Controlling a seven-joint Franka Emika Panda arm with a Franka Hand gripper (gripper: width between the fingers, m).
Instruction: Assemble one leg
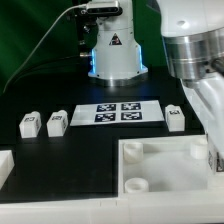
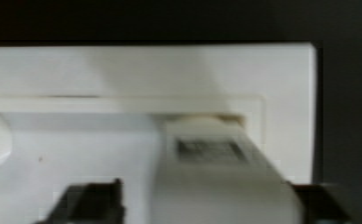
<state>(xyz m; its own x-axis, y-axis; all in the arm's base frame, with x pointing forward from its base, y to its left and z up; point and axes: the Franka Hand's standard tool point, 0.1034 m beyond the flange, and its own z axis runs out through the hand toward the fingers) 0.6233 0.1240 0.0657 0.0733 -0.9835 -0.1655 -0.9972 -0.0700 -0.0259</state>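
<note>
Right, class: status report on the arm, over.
Gripper low over the white panel, grip unclear. One leg between the fingers, tag showing. Nothing blocking.

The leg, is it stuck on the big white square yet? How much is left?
Not clearly yet. Done: nothing looks finished for sure. In hand: the wrist view shows the leg between the fingers of the gripper, right at the white panel. Whether it is gripped or seated is unclear. Left: fixing this leg in place. Three loose legs wait on the table.
</note>
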